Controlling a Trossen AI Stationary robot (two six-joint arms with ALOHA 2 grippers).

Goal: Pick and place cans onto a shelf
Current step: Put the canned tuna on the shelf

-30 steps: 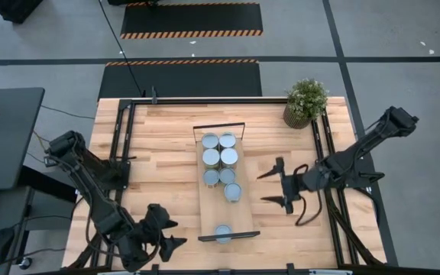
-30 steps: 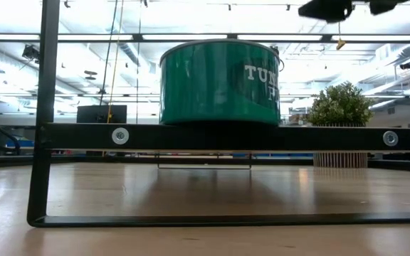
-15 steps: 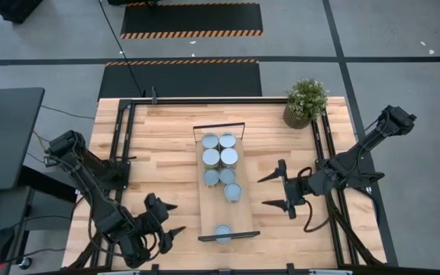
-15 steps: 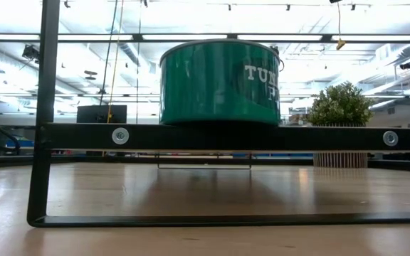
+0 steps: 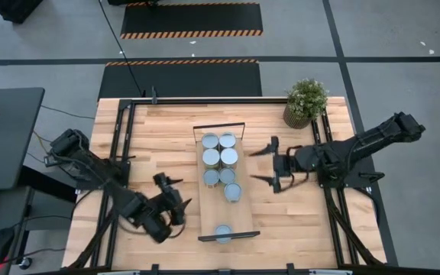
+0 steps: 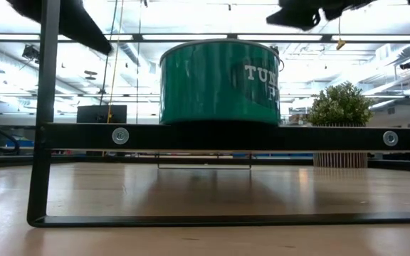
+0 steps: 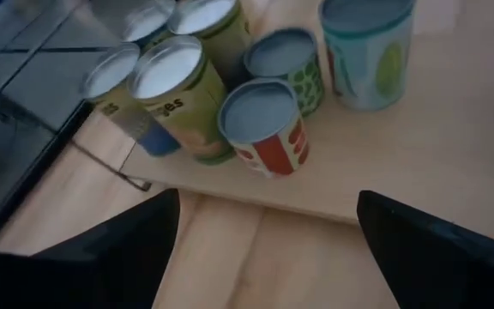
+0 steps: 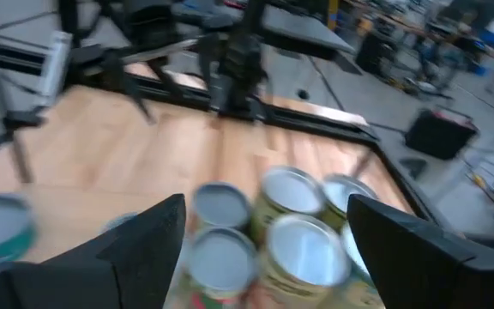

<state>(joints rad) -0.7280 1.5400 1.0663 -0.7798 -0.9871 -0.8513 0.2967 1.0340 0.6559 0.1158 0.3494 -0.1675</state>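
Note:
The shelf (image 5: 239,214), a long light-wood board with black end bars, lies along the table's middle. Several cans stand upright on it: a cluster (image 5: 219,158) at its far half, also in the left wrist view (image 7: 260,124) and the right wrist view (image 8: 303,249), and one green can (image 5: 223,233) at its near end, large in the low view (image 6: 219,82). My left gripper (image 5: 179,191) is open and empty, left of the shelf, pointing at the cluster. My right gripper (image 5: 260,164) is open and empty, right of the cluster, above the table.
A potted green plant (image 5: 305,101) stands at the table's far right corner. Black frame rails (image 5: 121,153) run along the table's left and right sides. The shelf's black end bar (image 6: 233,136) crosses the low view. Bare board lies between the cluster and the near can.
My left gripper has gone from the table's near edge toward the far edge and toward the shelf, staying open. My right gripper has gone toward the far edge and a little left, toward the can cluster, staying open. The cans have not moved.

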